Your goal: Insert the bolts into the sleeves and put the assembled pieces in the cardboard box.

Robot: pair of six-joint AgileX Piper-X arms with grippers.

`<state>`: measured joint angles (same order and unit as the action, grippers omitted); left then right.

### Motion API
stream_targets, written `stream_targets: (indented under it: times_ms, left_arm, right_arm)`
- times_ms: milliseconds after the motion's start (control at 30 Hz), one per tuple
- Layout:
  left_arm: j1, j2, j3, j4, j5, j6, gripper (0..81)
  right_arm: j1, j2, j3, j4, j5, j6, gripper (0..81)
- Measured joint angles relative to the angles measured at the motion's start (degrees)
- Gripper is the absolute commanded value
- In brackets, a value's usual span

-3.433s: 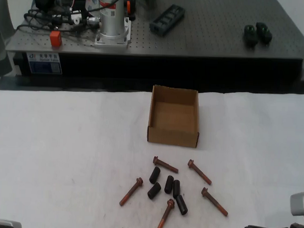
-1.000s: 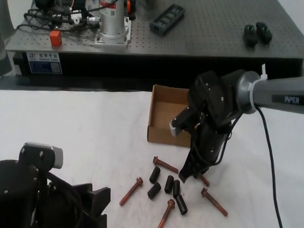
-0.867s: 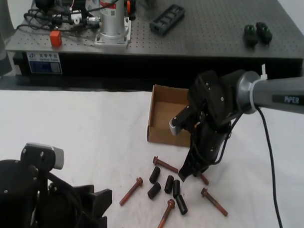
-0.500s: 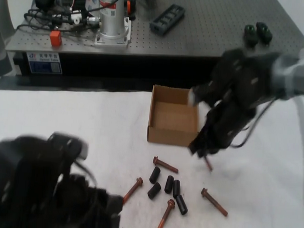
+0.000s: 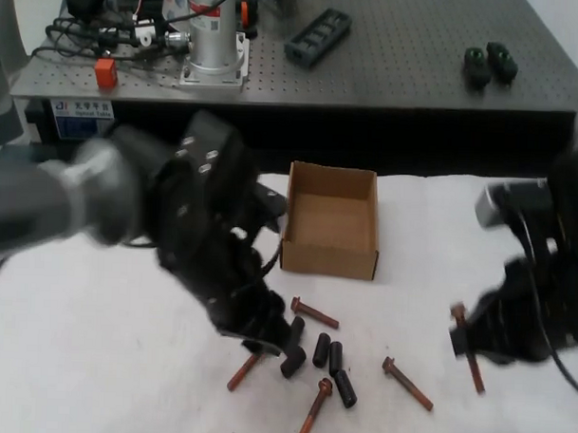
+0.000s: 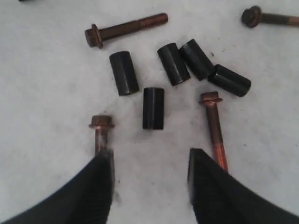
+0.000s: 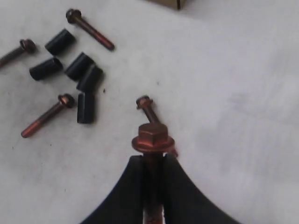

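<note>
While the right gripper (image 7: 153, 162) clamps one bolt (image 7: 152, 138) just under its head, at 3 o'clock of the sleeves (image 5: 321, 350) in the high view, the shank hangs free; I judge so a sleeve can slide on. Left gripper (image 6: 149, 157) hovers over the cluster, fingers spread wide, one sleeve (image 6: 153, 108) lined up between them: likely the pick. Cardboard box (image 5: 329, 259) sits at 12 o'clock, no assembled piece inside. Four loose bolts (image 5: 408, 383) lie around the sleeves.

Sleeves (image 5: 321, 350) and bolts (image 5: 408, 384) are scattered on tabletop (image 5: 76, 342) before cardboard box (image 5: 329, 235); one bolt (image 7: 152, 137) is held in right claw (image 7: 152, 163), right of them.
</note>
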<state>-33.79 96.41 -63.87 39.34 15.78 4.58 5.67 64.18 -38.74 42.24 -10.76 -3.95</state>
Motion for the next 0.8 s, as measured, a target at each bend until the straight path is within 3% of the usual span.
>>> stream_targets:
  times_ms: [200, 433, 533, 667, 800]
  left_arm:
    - [-3.43, 11.74, -10.46, 6.82, -4.04, 8.1, 36.6]
    - [-5.06, 18.19, -14.81, 9.1, -6.7, 10.3, 36.4]
    - [-5.05, 19.03, -15.6, 9.34, -6.89, 10.92, 27.5]
    - [-5.05, 19.07, -15.67, 9.21, -7.74, 12.48, 1.1]
    - [-5.05, 19.21, -15.77, 9.06, -7.78, 12.96, 0.8]
  right_arm:
    - [0.0, -0.7, 4.82, -0.4, -0.07, 1.0, 4.1]
    - [0.0, -0.7, 4.91, -2.81, -0.83, 2.12, 4.1]
    - [0.0, -0.7, 4.91, -3.04, -0.94, 2.73, 4.1]
    - [0.0, -0.7, 4.91, -3.46, -1.99, 3.05, 4.1]
    - [0.0, -0.7, 4.91, -3.72, -2.78, 3.95, 4.1]
